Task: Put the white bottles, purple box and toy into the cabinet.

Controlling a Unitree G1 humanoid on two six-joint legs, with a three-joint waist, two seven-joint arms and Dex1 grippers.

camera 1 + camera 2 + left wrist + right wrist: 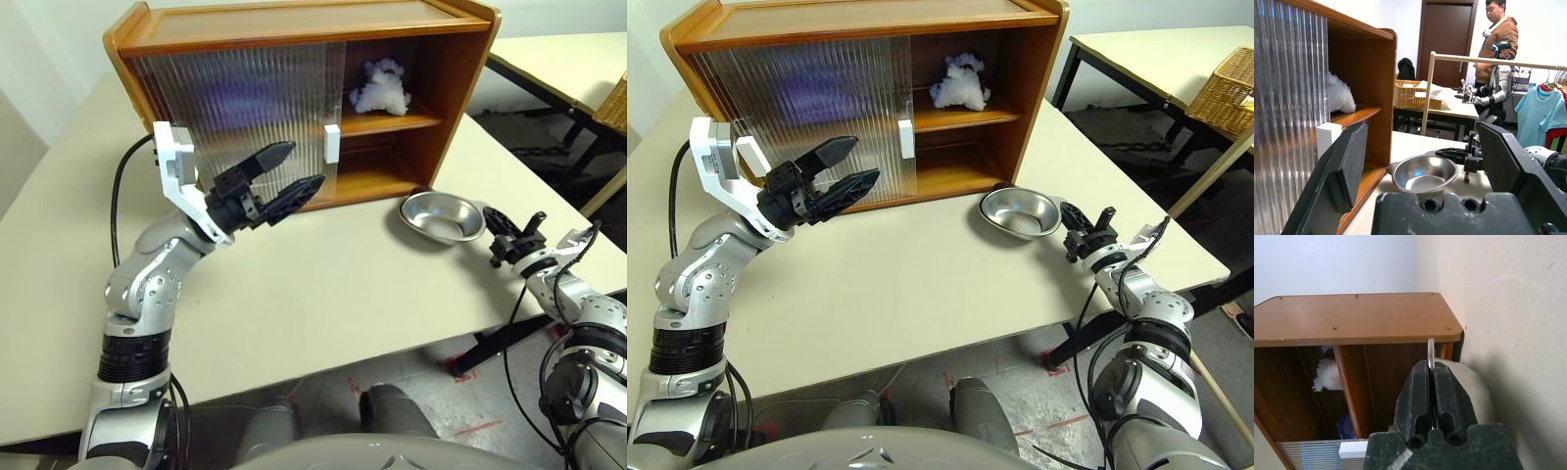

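Right gripper (504, 227) jaws pinching dish (443, 216) rim, left gripper (290, 172) — wide

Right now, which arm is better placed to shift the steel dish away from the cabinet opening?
Right. The right gripper is already shut on the steel dish rim, while the left gripper hangs open before the cabinet doors.
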